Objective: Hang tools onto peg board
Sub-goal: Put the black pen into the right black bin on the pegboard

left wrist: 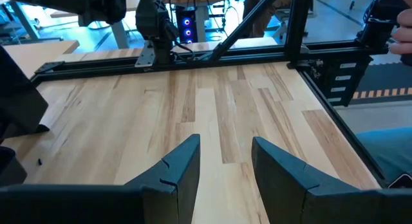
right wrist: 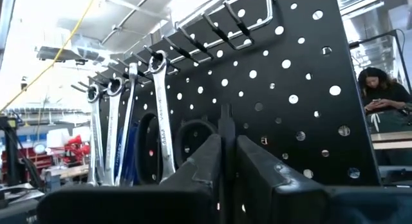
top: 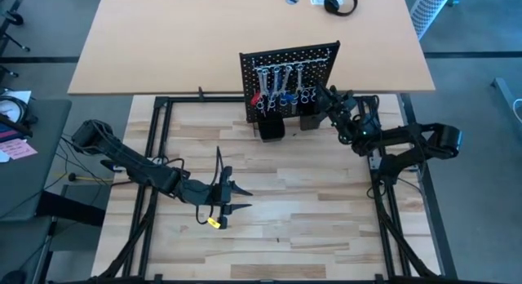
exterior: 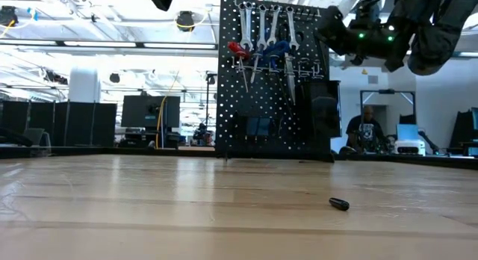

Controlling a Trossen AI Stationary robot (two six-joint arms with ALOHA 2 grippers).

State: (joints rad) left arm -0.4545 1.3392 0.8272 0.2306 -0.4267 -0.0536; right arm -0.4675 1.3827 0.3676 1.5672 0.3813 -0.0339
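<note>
Scissors point(right wrist: 193, 137) — perhaps — in right claw point(right wrist: 228, 161) at peg board point(right wrist: 302, 89), right wrist view only.

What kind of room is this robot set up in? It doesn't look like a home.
Most likely a robotics lab or workshop. The wooden table sits in a black metal frame with a tool-hung peg board on it, and behind it are rows of monitors, bright ceiling lights and a person seated at a desk.

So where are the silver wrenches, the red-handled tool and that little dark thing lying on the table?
silver wrenches point(exterior: 258, 32): low view, on a shank, hanging on the peg board.
red-handled tool point(exterior: 237, 50): low view, on its red handle.
small dark object point(exterior: 339, 205): low view, on its middle, lying on the tabletop.
</note>
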